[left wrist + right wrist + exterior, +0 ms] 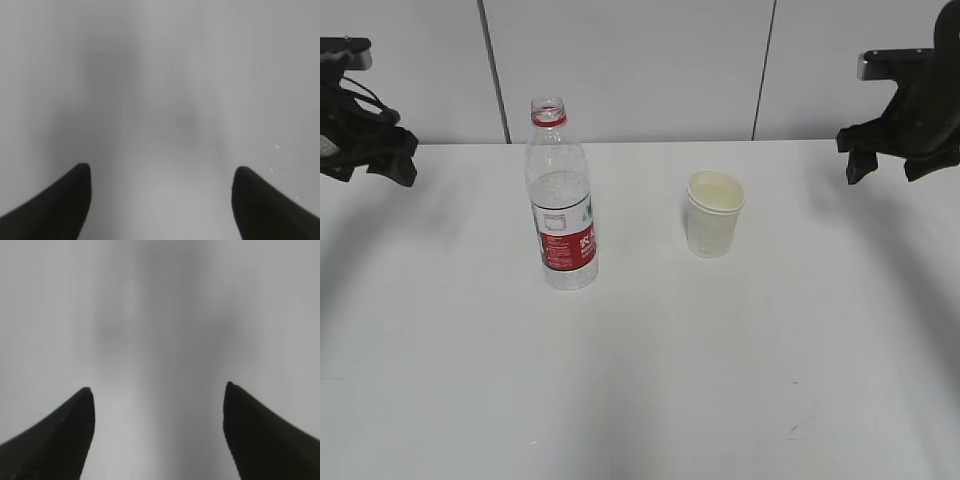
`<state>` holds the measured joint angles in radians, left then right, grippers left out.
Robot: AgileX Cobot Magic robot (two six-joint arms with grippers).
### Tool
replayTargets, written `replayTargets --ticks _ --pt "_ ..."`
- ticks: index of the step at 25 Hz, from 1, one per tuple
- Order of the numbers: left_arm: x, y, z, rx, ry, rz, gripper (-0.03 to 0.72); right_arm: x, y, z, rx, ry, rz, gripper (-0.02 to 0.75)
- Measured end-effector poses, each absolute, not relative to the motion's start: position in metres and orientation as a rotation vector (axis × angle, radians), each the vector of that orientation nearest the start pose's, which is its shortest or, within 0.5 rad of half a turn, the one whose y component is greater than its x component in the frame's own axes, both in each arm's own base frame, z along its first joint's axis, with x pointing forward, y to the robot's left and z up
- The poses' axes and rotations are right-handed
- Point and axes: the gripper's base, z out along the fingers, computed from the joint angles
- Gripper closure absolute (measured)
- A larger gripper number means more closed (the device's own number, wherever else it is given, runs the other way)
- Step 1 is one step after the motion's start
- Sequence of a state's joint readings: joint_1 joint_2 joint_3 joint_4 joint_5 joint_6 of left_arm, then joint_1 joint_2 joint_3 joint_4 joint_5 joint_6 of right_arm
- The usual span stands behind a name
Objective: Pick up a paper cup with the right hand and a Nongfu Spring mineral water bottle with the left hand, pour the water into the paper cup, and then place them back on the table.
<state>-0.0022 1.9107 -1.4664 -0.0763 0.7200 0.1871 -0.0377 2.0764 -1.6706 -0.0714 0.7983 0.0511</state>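
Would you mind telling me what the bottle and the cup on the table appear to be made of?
The bottle looks like thin clear plastic: see-through, glossy, with a printed red-and-white label. The cup looks like matte cream paper with a rolled rim, though a coating cannot be ruled out.

Pale panelled wall [640, 70] w/ dark vertical seams.

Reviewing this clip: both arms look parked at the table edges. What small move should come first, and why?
Probably the right pincer should swing outward, away from the paper cup. Both pincers are open and empty, the left pincer included, while the cup and the uncapped bottle stand upright and untouched on the table.
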Motion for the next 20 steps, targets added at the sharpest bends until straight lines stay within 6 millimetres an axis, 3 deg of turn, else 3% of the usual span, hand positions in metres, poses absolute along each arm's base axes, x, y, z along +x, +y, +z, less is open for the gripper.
replayTargets --ticks 4,8,11,15,18,20 --pt "0.413 -0.001 0.255 0.229 2.758 0.026 0.168 0.451 -0.015 0.235 0.057 2.794 0.025 0.148" --pt "0.401 0.006 0.259 0.232 2.872 0.127 0.169 0.442 -0.008 0.244 0.002 2.873 0.13 0.148" --pt "0.383 0.006 0.261 0.22 2.912 0.106 0.169 0.424 -0.004 0.253 -0.052 2.922 0.18 0.148" --pt "0.334 0.003 0.271 0.206 2.897 0.063 0.169 0.373 -0.001 0.262 -0.068 2.931 0.192 0.148" --pt "0.287 0.001 0.274 0.192 2.876 0.042 0.171 0.316 0.001 0.276 -0.091 2.839 0.184 0.148" --pt "0.258 0.0 0.274 0.18 2.848 0.019 0.171 0.277 0.003 0.275 -0.095 2.803 0.179 0.148"
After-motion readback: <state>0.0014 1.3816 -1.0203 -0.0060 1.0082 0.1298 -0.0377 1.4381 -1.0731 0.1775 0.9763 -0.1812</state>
